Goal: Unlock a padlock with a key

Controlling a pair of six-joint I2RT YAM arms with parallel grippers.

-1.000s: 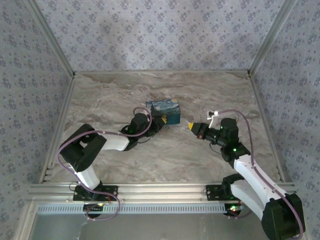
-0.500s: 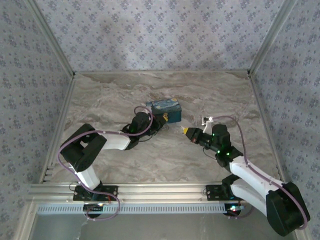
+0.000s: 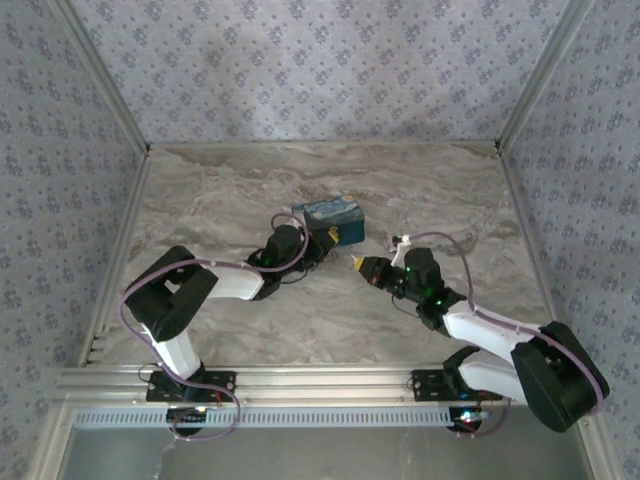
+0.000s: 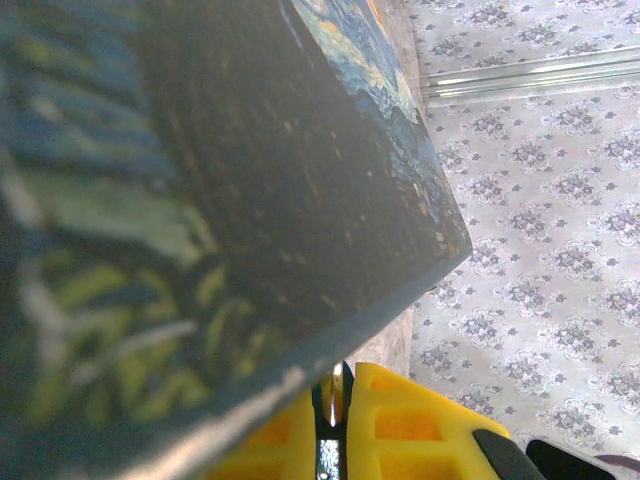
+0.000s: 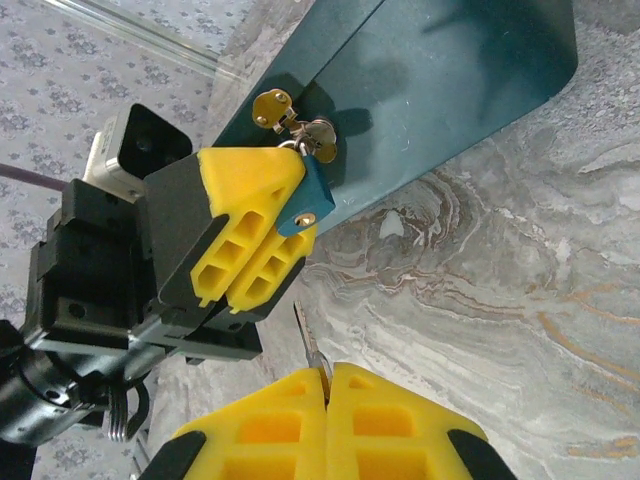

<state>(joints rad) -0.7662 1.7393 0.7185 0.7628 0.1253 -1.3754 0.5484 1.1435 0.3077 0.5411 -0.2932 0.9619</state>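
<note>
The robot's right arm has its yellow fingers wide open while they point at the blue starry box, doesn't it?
Not quite. The fingers are not wide open. In the right wrist view, the right gripper is shut, and it pinches a thin metal piece that sticks out between the yellow fingers. The rest is right: it points toward the blue starry box.

Your top view: high behind arm bases, facing down over whole table [image 3: 220, 190]. Your left wrist view: jammed close against box [image 4: 250, 150], just beyond left gripper [image 4: 332, 400]. Your right wrist view: near, facing past right gripper [image 5: 326, 385] onto same box and left gripper.
</note>
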